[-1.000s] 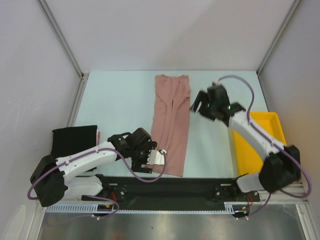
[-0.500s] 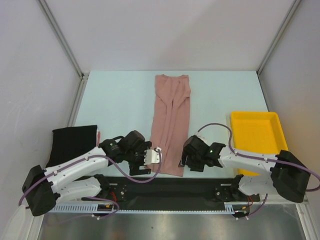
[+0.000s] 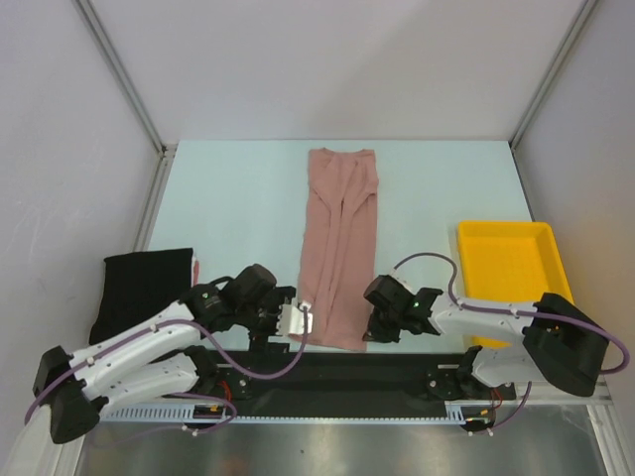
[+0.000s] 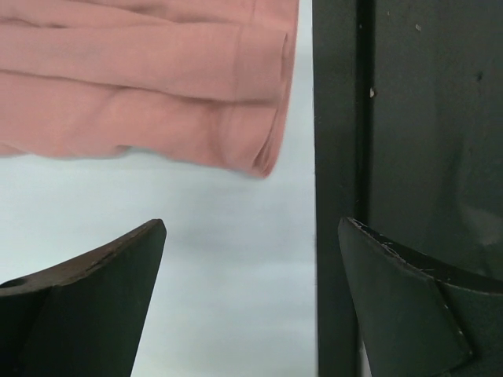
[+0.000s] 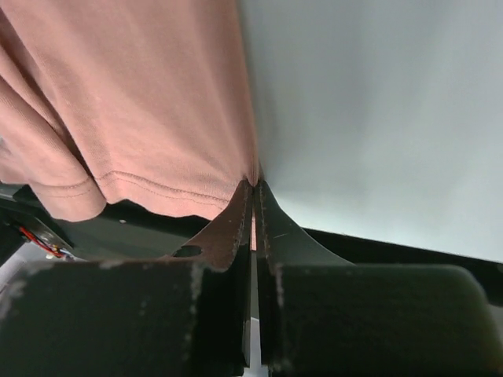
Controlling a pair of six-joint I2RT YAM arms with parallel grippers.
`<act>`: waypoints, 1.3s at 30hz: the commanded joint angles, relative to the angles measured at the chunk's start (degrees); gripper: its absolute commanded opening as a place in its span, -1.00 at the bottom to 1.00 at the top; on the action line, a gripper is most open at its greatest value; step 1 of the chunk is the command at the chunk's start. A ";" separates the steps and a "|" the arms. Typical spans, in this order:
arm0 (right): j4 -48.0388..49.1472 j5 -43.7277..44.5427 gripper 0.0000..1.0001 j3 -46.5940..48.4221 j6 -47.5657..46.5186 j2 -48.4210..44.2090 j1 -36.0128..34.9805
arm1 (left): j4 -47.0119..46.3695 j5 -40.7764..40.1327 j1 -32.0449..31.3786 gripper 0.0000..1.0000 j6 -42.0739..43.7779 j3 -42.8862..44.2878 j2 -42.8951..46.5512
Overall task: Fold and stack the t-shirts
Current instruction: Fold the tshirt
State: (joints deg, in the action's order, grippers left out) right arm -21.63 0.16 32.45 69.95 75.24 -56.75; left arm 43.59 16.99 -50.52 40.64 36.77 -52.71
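Observation:
The dusty pink t-shirt (image 3: 337,248) lies folded into a long narrow strip down the middle of the table. The black t-shirt (image 3: 144,283) lies folded at the near left. My right gripper (image 3: 369,332) is low at the strip's near right corner. In the right wrist view the gripper (image 5: 254,184) is shut on the hem corner of the pink t-shirt (image 5: 141,102). My left gripper (image 3: 298,322) is open beside the near left corner. In the left wrist view the gripper (image 4: 251,225) holds nothing, and the pink t-shirt (image 4: 157,78) lies just ahead of it.
A yellow tray (image 3: 506,278) stands at the right, behind my right arm. A black strip (image 3: 327,372) runs along the table's near edge, and it shows under the left gripper's right finger (image 4: 409,314). White walls close in the table at the back and sides.
My right arm swung from the far right side of the pink strip down to its near right corner and shut on the hem. My left gripper shifted slightly nearer, still open.

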 commanded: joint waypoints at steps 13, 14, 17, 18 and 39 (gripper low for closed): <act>-5.88 0.54 -0.72 -8.28 -0.96 -13.63 3.05 | -21.95 -1.17 -13.01 0.82 22.37 -5.57 -6.60; -5.80 0.54 -0.62 -8.45 -1.05 -13.81 3.14 | -22.49 -0.65 -13.54 0.81 22.90 -5.40 -7.23; -6.15 0.45 -0.35 -8.98 -0.96 -14.86 3.31 | -23.46 -0.38 -14.34 0.67 26.58 -6.97 -9.86; -6.06 0.45 -0.32 -8.98 -0.87 -14.95 3.23 | -23.81 -0.90 -14.34 0.64 27.72 -7.85 -10.31; -10.71 -2.63 -1.00 -3.37 -5.17 -17.14 5.42 | -22.42 2.00 -14.52 -0.99 19.49 -6.55 -12.25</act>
State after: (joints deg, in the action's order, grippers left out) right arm -27.00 -3.31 24.40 67.13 60.03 -52.23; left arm 19.94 17.30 -64.79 64.82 27.88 -67.64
